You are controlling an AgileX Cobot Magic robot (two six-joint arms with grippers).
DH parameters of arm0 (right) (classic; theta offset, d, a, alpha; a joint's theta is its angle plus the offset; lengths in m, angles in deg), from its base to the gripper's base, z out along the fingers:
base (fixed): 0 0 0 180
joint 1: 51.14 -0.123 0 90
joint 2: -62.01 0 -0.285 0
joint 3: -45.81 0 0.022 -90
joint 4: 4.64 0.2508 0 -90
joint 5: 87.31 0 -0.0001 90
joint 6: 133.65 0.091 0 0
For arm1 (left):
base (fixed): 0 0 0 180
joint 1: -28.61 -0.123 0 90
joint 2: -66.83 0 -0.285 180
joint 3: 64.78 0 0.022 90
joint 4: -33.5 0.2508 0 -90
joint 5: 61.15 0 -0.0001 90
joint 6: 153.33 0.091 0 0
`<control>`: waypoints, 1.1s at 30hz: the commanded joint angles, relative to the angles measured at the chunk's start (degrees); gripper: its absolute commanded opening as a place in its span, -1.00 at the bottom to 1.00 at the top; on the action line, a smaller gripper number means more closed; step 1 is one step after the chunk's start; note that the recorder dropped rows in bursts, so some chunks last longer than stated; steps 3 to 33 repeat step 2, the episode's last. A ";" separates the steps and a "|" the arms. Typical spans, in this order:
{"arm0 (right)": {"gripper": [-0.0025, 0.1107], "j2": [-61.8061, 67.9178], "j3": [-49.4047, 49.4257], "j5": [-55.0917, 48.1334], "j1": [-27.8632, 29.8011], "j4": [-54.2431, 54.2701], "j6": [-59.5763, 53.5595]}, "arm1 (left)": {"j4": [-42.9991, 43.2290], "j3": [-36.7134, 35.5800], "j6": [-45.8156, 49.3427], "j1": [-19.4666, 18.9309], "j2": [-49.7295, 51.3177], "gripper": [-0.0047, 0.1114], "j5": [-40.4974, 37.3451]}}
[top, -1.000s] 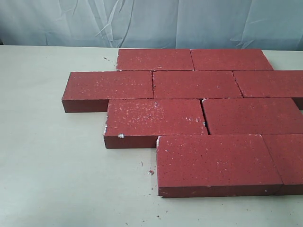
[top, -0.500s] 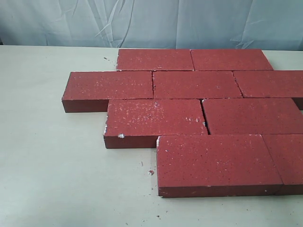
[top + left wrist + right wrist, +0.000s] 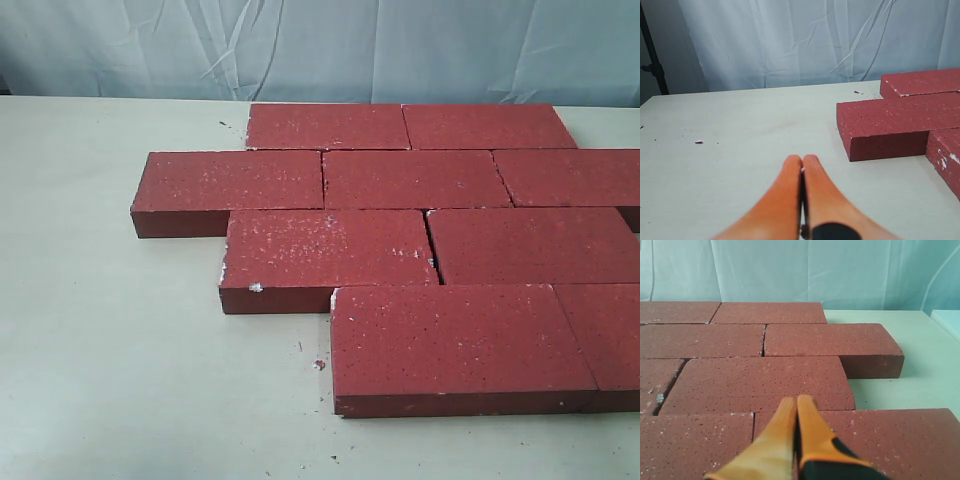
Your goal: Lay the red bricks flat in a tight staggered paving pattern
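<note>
- Bricks [image 3: 415, 178] lie flat on the table [image 3: 110, 350], nine red bricks in all, and they make four rows.
- The back row has two, the next row has three, the third row has two, and the front row has two. The bricks at the right side are cut off by the edge of the picture.
- Each row sits a bit sideways from the row next to it, so the ends do not line up. The left side looks like steps.
- The bricks touch side by side. One thin dark gap [image 3: 433, 262] shows between the two bricks in the third row.
- The tops are rough with small white dots. A white chip [image 3: 256, 287] sits on the front corner of the left brick in the third row.
- Small crumbs [image 3: 318, 364] lie on the table just beside the front row.
- The left gripper [image 3: 802, 159] has orange fingers pressed together with nothing between them. It is over bare table, and the end of a brick is near it.
- The right gripper [image 3: 796, 401] has its orange fingers pressed together too, and it holds nothing. It is over the tops of the bricks. It does not touch them.
- A pale cloth [image 3: 300, 45] hangs behind the table.
</note>
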State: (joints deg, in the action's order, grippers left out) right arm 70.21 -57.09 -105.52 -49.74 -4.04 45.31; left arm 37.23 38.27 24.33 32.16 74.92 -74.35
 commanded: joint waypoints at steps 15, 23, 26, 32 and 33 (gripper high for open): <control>-0.97 -0.41 0.11 0.36 0.26 0.14 -0.03 | -0.12 -0.27 0.02 -0.03 -0.31 -0.92 0.28; -0.97 -0.41 0.11 0.36 0.26 0.14 -0.03 | -0.12 -0.27 0.02 -0.03 -0.31 -0.92 0.28; -0.97 -0.41 0.11 0.36 0.26 0.14 -0.03 | -0.12 -0.27 0.02 -0.03 -0.31 -0.92 0.28; -0.97 -0.41 0.11 0.36 0.26 0.14 -0.03 | -0.12 -0.27 0.02 -0.03 -0.31 -0.92 0.28; -0.97 -0.41 0.11 0.36 0.26 0.14 -0.03 | -0.12 -0.27 0.02 -0.03 -0.31 -0.92 0.28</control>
